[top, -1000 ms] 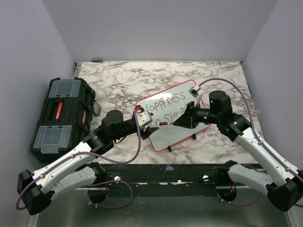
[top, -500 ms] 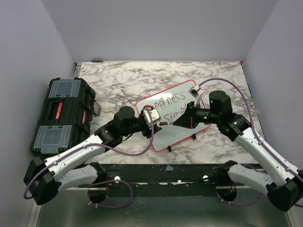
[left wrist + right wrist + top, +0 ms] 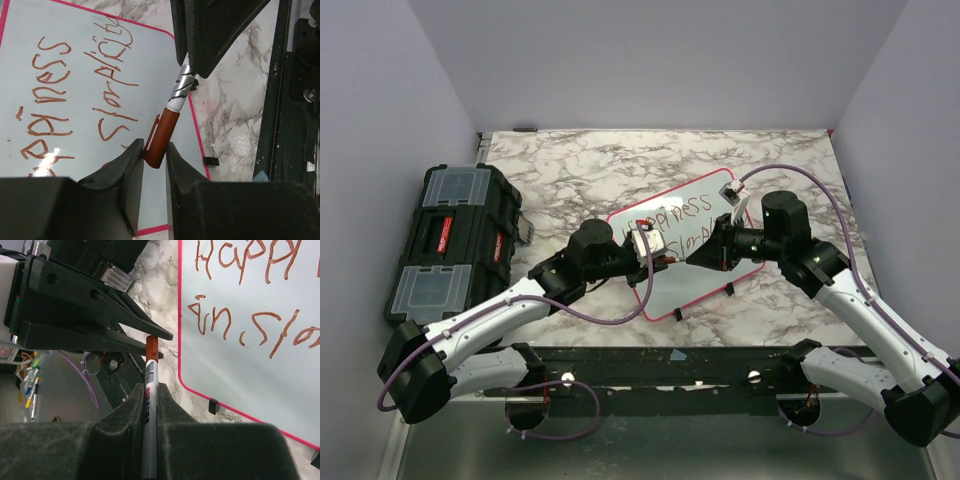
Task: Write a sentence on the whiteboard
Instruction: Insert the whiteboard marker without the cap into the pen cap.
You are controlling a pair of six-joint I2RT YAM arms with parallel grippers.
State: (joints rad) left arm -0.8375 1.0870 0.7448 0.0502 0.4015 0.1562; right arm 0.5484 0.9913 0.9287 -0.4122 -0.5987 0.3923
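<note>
With the sentence [image 3: 675, 225] done on the whiteboard [image 3: 682, 288] mid-way across the bench [image 3: 570, 170], the right claw [image 3: 150, 390], clamping the marker [image 3: 180, 87], and the left claw [image 3: 154, 150], pinching its cap [image 3: 162, 132], should press together straight along the barrel.

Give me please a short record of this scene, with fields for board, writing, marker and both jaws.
whiteboard: lying on the marble table, pink-red frame
sentence: "Happiness in Simplicity", two lines, red-brown
marker: above the board, between both arms
right jaws: shut on the marker's barrel
left jaws: shut on its cap
toolbox: black, left of the board
</note>
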